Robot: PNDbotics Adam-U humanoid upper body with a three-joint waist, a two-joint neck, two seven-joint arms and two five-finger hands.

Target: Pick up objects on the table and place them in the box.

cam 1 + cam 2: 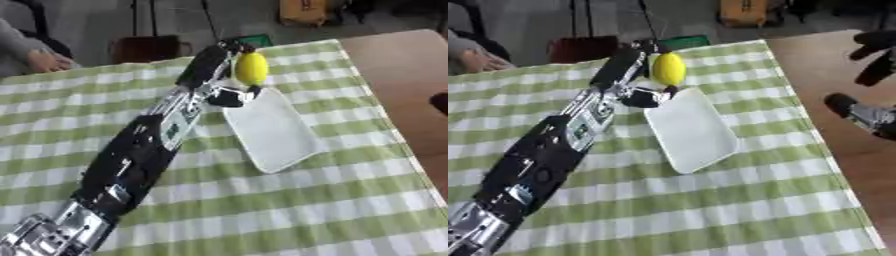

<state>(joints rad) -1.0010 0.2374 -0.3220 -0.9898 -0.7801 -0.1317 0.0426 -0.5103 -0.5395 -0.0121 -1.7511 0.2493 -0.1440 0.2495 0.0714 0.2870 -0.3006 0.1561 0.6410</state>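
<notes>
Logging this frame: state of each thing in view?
left hand: stretched over the table, curled round the yellow object.
yellow object: held, above the tray's far end.
white tray: flat on the checked cloth, nothing in it.
right hand: at right edge, holding nothing.

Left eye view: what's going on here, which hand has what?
The left hand, arm stretched far across the green checked table, is curled around a yellow object, held at the far end of a white tray. The tray looks empty. The right hand shows at the right edge of both eye views, over bare wood, holding nothing visible. A box can be made out beyond the table, apart from that tray.
</notes>
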